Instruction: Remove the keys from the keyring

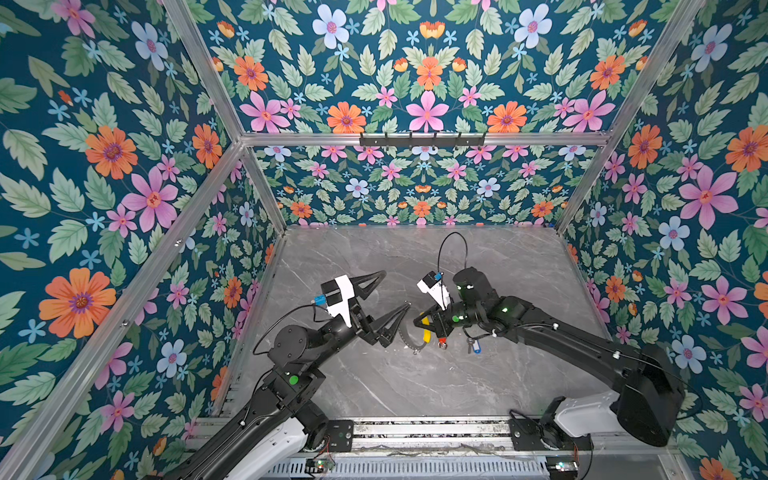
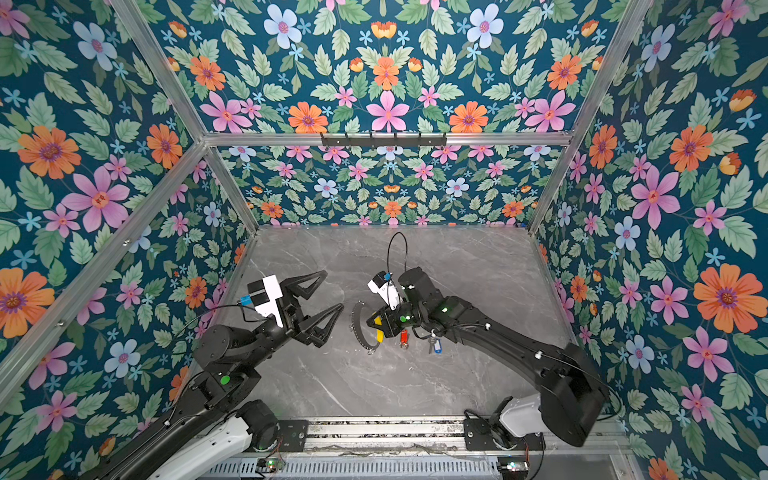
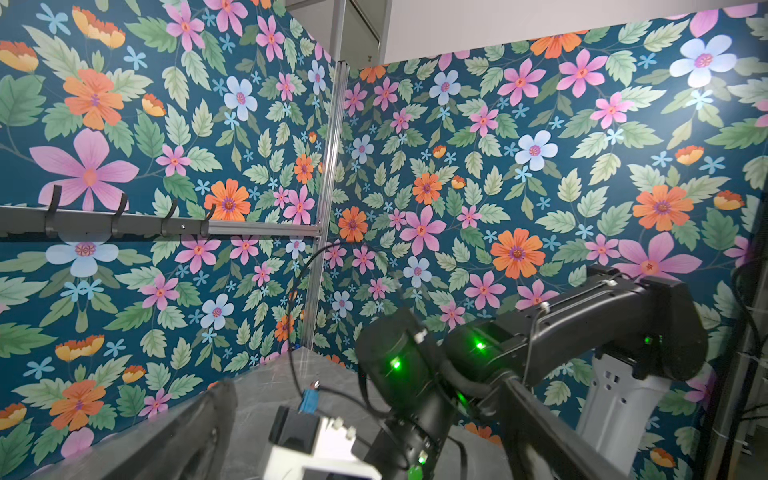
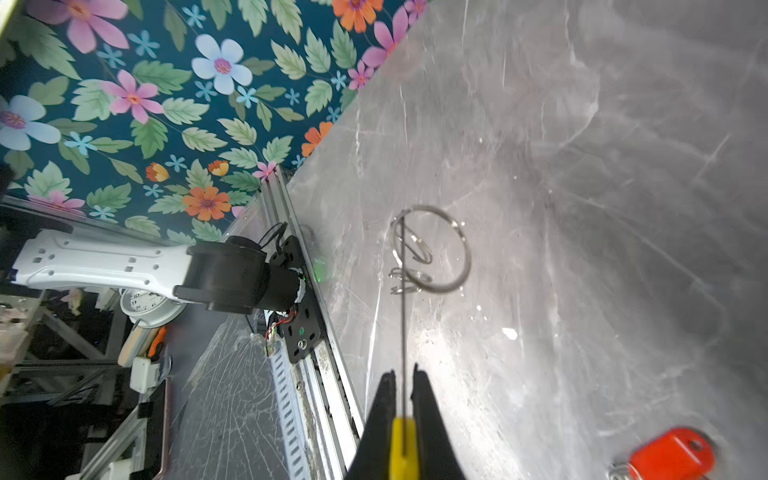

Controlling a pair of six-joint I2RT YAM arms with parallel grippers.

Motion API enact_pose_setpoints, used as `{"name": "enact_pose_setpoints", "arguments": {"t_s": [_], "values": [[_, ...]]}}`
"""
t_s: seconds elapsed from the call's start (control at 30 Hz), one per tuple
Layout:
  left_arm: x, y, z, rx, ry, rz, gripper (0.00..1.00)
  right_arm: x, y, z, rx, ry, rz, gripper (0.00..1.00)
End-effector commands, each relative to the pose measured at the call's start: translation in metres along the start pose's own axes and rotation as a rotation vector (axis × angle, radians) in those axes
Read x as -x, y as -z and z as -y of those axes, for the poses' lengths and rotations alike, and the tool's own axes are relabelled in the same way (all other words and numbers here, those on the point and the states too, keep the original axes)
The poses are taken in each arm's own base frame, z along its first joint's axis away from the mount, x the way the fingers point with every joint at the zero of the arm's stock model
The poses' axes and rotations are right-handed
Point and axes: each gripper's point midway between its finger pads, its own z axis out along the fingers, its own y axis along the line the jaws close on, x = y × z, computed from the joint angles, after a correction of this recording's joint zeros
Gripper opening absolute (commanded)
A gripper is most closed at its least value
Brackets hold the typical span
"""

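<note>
The keyring (image 1: 405, 337) (image 2: 358, 328), a dark grey hoop with a yellow arc (image 1: 424, 321) (image 2: 377, 320), is held over the grey table. My right gripper (image 1: 417, 321) (image 2: 368, 321) (image 4: 403, 374) is shut on the yellow arc (image 4: 403, 442), with the hoop edge-on. A silver split ring (image 4: 432, 249) hangs at its far end. The red-tagged key (image 1: 442, 343) (image 2: 403, 337) (image 4: 671, 453) and the blue-tagged key (image 1: 476, 347) (image 2: 436, 346) are just below the right wrist; I cannot tell whether they hang on the hoop. My left gripper (image 1: 397, 289) (image 2: 335, 289) is open, just left of the hoop, holding nothing.
Floral walls close in the grey marble table (image 1: 415, 386) on three sides. A black hook rack (image 1: 422, 139) runs along the back wall. The metal rail (image 1: 424, 428) carrying both arm bases lines the front edge. The right arm (image 3: 561, 332) fills the lower right of the left wrist view.
</note>
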Motion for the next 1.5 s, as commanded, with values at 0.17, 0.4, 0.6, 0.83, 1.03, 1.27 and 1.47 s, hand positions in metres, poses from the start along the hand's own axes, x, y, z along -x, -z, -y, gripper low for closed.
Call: {"name": "enact_pose_setpoints", "arguments": {"t_s": [0.17,0.4,0.6,0.83,1.03,1.27,1.47], "values": [[0.004,0.002,0.014,-0.079,-0.009,0.015,1.00,-0.017,-0.060,0.045,0.003,-0.120,-0.081,0.00],[-0.009,0.007,0.002,-0.012,0.007,-0.003,1.00,-0.035,-0.083,0.094,-0.148,-0.189,-0.137,0.08],[-0.025,0.013,-0.016,0.088,0.015,-0.040,1.00,-0.039,-0.080,0.114,-0.255,-0.196,-0.127,0.48],[-0.049,0.020,-0.039,0.202,0.007,-0.095,1.00,-0.021,-0.061,0.112,-0.315,-0.153,-0.049,0.69],[-0.059,0.027,-0.057,0.303,-0.012,-0.119,1.00,0.019,-0.011,0.085,-0.352,-0.082,0.149,0.73],[-0.062,0.038,-0.107,0.583,-0.094,-0.121,1.00,0.042,0.059,0.069,-0.492,-0.005,0.319,0.78],[-0.068,0.055,-0.172,0.902,-0.236,-0.156,1.00,0.031,0.100,0.086,-0.667,-0.045,0.405,0.99]]}}
